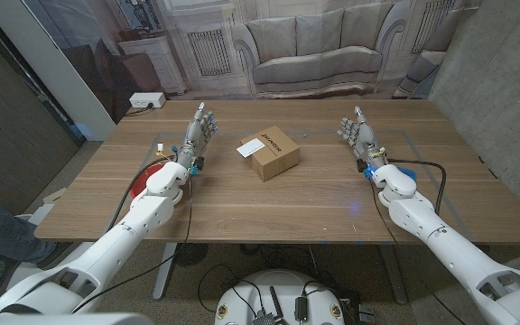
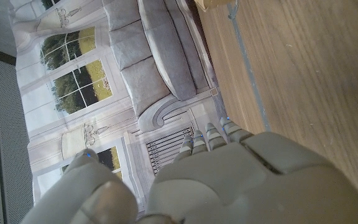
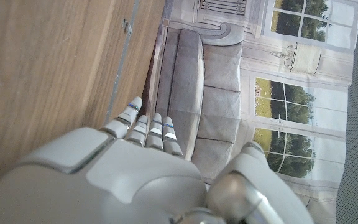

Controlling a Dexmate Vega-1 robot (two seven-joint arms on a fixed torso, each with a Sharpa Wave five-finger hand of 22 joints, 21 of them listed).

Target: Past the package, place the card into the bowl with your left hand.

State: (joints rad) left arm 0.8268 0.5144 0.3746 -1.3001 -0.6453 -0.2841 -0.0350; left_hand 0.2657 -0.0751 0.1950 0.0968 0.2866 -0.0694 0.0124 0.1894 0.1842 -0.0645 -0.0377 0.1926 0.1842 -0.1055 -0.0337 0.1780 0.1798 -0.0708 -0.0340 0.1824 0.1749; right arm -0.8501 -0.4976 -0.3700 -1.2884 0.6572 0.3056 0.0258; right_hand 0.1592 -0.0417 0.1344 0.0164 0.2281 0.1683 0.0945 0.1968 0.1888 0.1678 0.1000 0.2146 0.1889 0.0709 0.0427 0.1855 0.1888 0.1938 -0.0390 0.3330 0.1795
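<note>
- Left hand (image 1: 197,135) is up over the table's left side, fingers apart, holding nothing; the left wrist view shows its fingers (image 2: 207,140) extended.
- Right hand (image 1: 357,135) likewise released, fingers spread, parked on the right side. I leave it there.
- Card (image 1: 252,144) is white and lies at the box's far-left corner; can't tell whether it rests on the box or on the table beside it.
- Box (image 1: 272,153) sits mid-table, between my hands.
- Bowl (image 1: 144,179) is red, at the left table edge, mostly hidden under my left forearm; only its rim shows.
- Step in hand, I judge: reach for the card; nothing started yet.
- To do it well: bring the left hand across to the box's far corner, come down on the card's free edge, pinch it thin between thumb and finger.
- Risk: nudging the box and shifting the card.
- Then I need to pull my arm back off the bowl before dropping the card in.
</note>
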